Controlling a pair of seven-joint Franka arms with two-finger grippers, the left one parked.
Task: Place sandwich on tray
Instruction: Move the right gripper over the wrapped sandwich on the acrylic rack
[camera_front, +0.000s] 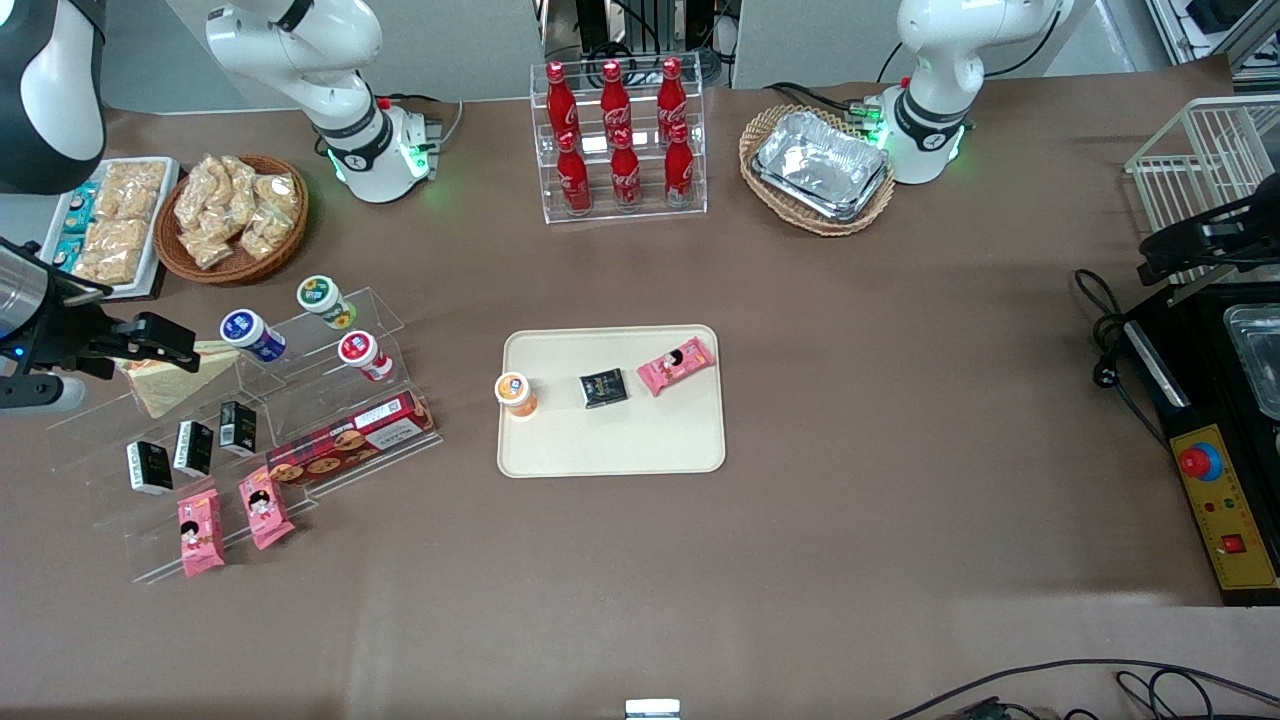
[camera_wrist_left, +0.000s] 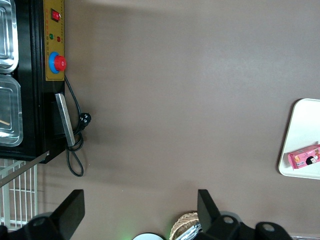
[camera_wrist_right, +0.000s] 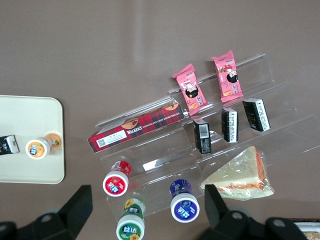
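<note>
The sandwich (camera_front: 172, 378), a clear-wrapped triangular wedge with an orange-red filling stripe, lies on the upper step of a clear acrylic stand (camera_front: 300, 440) toward the working arm's end of the table. It also shows in the right wrist view (camera_wrist_right: 239, 175). My right gripper (camera_front: 165, 340) hovers open and empty above that stand, over the sandwich's edge. In the right wrist view the gripper (camera_wrist_right: 147, 212) has the sandwich beside one fingertip (camera_wrist_right: 216, 205). The cream-beige tray (camera_front: 610, 445) lies mid-table and also shows in the right wrist view (camera_wrist_right: 25, 125).
On the tray sit an orange-lidded cup (camera_front: 516, 392), a black packet (camera_front: 604, 388) and a pink snack packet (camera_front: 676, 365). The stand holds three lidded cups, black cartons, a red biscuit box (camera_front: 350, 440) and pink packets. A cola bottle rack (camera_front: 620, 140) and baskets stand farther back.
</note>
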